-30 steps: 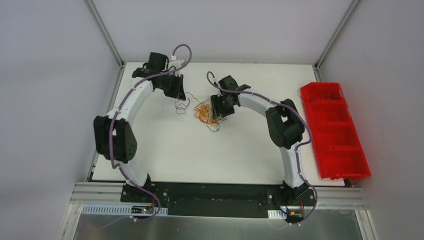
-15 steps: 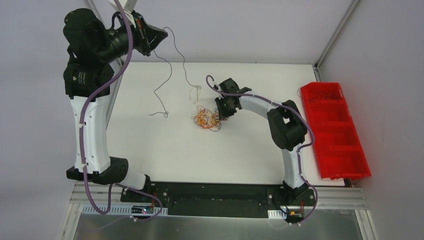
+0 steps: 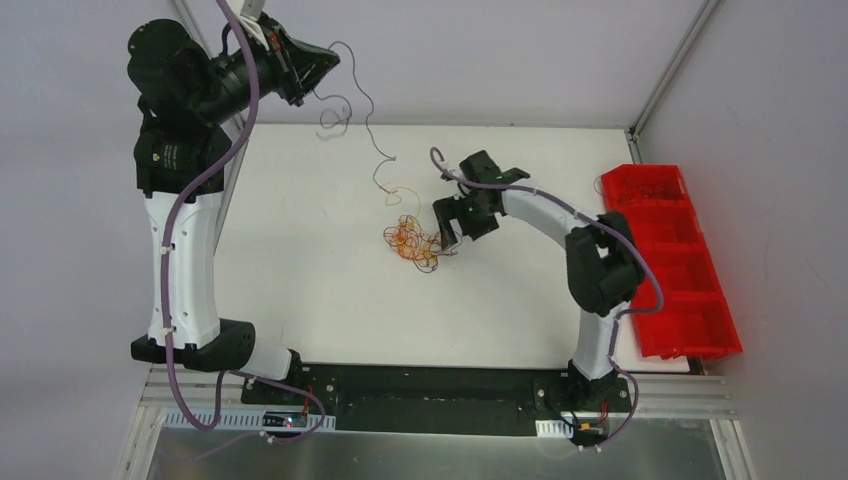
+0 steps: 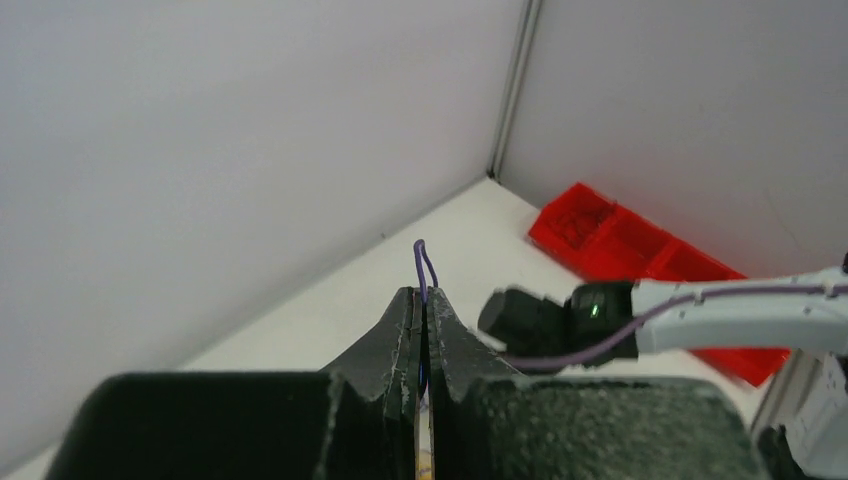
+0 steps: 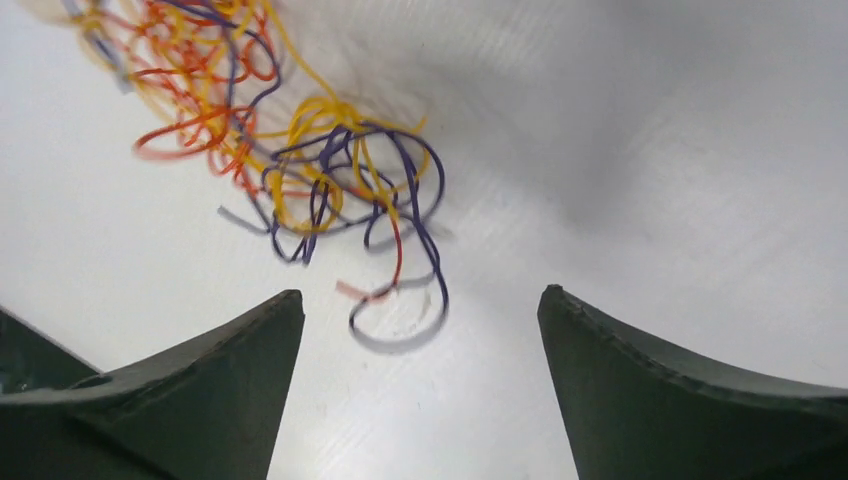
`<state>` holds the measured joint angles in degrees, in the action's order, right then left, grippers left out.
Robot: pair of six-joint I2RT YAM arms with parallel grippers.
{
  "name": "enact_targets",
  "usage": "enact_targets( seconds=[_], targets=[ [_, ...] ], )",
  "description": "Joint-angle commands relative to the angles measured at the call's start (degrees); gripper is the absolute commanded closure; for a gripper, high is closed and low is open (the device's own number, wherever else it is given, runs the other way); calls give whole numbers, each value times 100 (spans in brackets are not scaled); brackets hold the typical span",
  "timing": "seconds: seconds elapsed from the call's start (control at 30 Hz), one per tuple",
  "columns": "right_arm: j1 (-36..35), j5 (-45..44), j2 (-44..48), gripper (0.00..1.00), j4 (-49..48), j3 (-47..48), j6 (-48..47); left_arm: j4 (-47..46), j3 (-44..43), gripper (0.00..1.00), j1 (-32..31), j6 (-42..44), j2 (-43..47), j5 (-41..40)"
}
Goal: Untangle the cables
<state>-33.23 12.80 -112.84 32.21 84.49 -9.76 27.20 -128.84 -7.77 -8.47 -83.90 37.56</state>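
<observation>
A ball of orange, red, yellow and purple cables [image 3: 412, 240] [image 5: 290, 150] lies mid-table. My left gripper [image 3: 325, 62] [image 4: 423, 296] is raised high at the back left, shut on a thin purple cable [image 3: 366, 122] [image 4: 423, 265]. That strand hangs in a long line from the jaws down toward the ball. My right gripper [image 3: 447, 238] [image 5: 420, 310] hovers low at the ball's right edge, open, nothing between its fingers. A loose purple loop [image 5: 400, 320] lies just ahead of its jaws.
A red divided bin [image 3: 668, 260] [image 4: 640, 255] stands along the table's right edge. Enclosure walls and aluminium posts [image 3: 208, 60] surround the table. The arm bases sit on a black rail [image 3: 430, 385] at the near edge.
The left arm swung up from the table to high back left, drawing the purple cable out of the ball. The right gripper let go of the ball and now stands open beside it.
</observation>
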Motion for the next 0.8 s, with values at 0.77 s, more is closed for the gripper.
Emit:
enact_targets(
  seconds=[0.77],
  targets=[
    [-505,745,2334,13,-5105,-1410,-396,-505,584,100,-893,-592,62,623]
  ],
)
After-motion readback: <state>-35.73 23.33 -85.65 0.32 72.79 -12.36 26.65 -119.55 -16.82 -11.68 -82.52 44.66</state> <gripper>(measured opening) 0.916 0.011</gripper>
